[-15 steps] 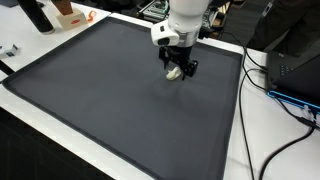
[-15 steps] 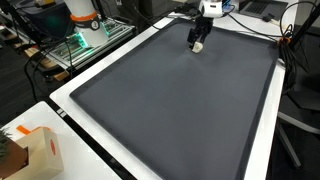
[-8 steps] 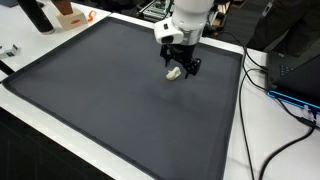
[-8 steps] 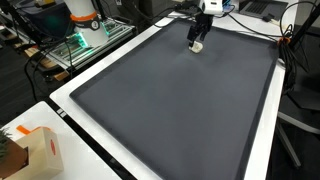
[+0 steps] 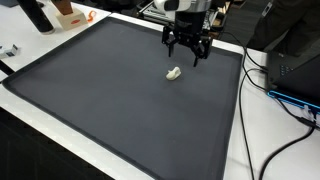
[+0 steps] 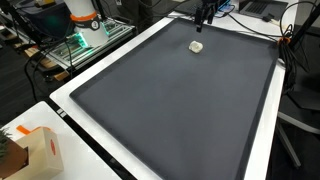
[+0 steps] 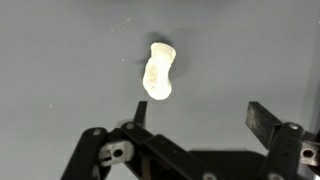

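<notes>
The gripper (image 5: 187,52) is rising above the dark mat (image 5: 100,100), its 2 jaws spread wide with nothing between them. The small white piece (image 7: 159,70) lies flat on the mat below the jaws, offset toward 1 finger and untouched. The step is judged to be an open retreat upward. A grasp would call for the jaws to be centred over the piece, then lowered around it.

Open mat (image 5: 100,90) surrounds the white lump (image 5: 174,73); the claw (image 5: 187,55) hangs at its one o'clock, cables (image 5: 256,66) at three.
</notes>
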### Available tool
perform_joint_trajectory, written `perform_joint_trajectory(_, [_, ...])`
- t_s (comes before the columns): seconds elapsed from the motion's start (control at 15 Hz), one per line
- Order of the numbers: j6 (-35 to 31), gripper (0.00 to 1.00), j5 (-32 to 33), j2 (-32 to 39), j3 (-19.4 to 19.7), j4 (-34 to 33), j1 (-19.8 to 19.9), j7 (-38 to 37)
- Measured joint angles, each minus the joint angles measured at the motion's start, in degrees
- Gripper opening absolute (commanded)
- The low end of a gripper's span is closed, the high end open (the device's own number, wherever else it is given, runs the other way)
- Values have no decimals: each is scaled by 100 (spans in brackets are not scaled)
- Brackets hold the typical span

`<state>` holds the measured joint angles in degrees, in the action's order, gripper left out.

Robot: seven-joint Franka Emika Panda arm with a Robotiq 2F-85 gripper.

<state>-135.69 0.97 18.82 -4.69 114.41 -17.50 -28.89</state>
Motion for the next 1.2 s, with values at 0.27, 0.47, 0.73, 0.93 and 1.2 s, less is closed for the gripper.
perform_joint_trajectory(0.27, [-379, 100, -1540, -369, -177, 427, 560, 780])
perform_joint_trajectory(0.47, [-403, 100, -2822, -465, -260, 704, 969, 1389])
perform_joint_trajectory(0.73, [-328, 100, -3789, -430, -257, 1006, 1319, 1598])
perform_joint_trajectory(0.93, [-301, 100, -4148, -382, -206, 1196, 1446, 1590])
perform_joint_trajectory(1.2, [-118, 100, -4367, -246, -71, 1322, 1519, 1440])
